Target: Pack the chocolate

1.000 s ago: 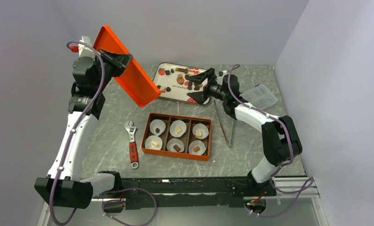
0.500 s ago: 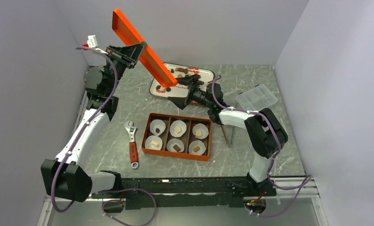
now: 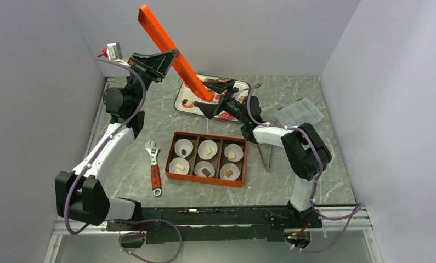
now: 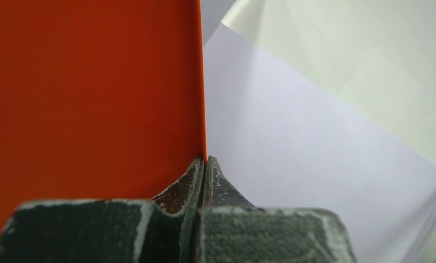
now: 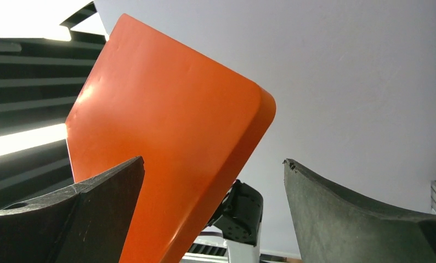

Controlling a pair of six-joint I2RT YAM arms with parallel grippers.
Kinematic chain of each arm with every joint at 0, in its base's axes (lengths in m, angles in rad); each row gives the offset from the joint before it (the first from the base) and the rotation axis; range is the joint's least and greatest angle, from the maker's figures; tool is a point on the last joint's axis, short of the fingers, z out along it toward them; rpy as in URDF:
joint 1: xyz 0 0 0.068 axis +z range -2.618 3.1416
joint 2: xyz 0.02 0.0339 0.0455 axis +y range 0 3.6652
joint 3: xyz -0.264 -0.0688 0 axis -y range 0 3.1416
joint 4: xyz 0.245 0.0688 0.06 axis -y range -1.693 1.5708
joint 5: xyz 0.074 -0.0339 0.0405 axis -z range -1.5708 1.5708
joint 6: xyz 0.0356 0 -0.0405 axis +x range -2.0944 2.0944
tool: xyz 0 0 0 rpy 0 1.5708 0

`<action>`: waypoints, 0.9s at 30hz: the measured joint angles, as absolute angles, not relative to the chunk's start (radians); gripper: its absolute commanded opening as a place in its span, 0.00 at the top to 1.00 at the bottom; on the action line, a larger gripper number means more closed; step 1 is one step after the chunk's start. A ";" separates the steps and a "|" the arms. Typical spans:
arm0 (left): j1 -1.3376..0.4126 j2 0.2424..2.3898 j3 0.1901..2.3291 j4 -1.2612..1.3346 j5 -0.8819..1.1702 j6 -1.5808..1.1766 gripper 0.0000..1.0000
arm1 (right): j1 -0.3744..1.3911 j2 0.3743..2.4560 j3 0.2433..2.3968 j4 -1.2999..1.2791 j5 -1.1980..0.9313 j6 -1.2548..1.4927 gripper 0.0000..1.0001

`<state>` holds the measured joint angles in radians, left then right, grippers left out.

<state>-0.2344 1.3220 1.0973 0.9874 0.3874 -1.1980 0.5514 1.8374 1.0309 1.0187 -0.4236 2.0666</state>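
Observation:
The orange box [image 3: 172, 159] holds six white paper cups, each with one chocolate [image 3: 208, 149] in it, brown or tan. My left gripper [image 3: 170, 58] [image 4: 205, 159] is shut on the edge of the flat orange lid [image 3: 174, 50] [image 4: 89, 98] and holds it high, tilted steeply over the back of the table. The lid's lower end is just beyond the wide-apart jaws of my open right gripper [image 3: 211, 99] [image 5: 214, 160], which points up at the lid [image 5: 166, 153]. Whether they touch I cannot tell. That gripper hides part of the white strawberry tray [image 3: 242, 86].
A red-handled wrench [image 3: 156, 167] lies left of the box. Metal tongs [image 3: 262, 149] lie right of it. A clear plastic organiser [image 3: 299, 112] sits at the back right. Walls close the table on the left, back and right.
My left arm lifted the lid higher and swung it right, tilting it steeper. My right gripper moved left across the tray until its open jaws came near the lid's lower end.

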 measured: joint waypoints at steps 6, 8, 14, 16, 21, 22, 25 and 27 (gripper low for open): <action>-0.234 1.354 1.097 1.087 0.448 -1.230 1.00 | 0.551 1.889 1.079 1.079 -0.424 2.072 0.00; -0.234 1.366 1.093 1.114 0.461 -1.246 1.00 | 0.551 1.893 1.094 1.092 -0.424 2.072 0.00; -0.234 1.368 1.055 1.193 0.475 -1.269 1.00 | 0.551 1.893 1.113 1.136 -0.414 2.073 0.03; -0.234 1.368 1.044 1.224 0.476 -1.277 1.00 | 0.552 1.893 1.113 1.144 -0.405 2.073 0.08; -0.228 1.385 1.015 1.336 0.476 -1.318 1.00 | 0.552 1.893 1.114 1.178 -0.381 2.073 0.21; -0.225 1.393 1.014 1.358 0.476 -1.329 1.00 | 0.552 1.893 1.114 1.184 -0.375 2.072 0.23; -0.215 1.413 1.007 1.405 0.477 -1.356 1.00 | 0.552 1.893 1.116 1.207 -0.361 2.072 0.29; -0.210 1.416 0.994 1.420 0.478 -1.364 1.00 | 0.552 1.893 1.118 1.220 -0.352 2.072 0.32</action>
<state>-0.2104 1.4158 0.9939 1.4200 0.4778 -1.3643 0.5518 1.8931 1.1179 1.2198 -0.3515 2.0724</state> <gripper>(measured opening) 0.013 0.730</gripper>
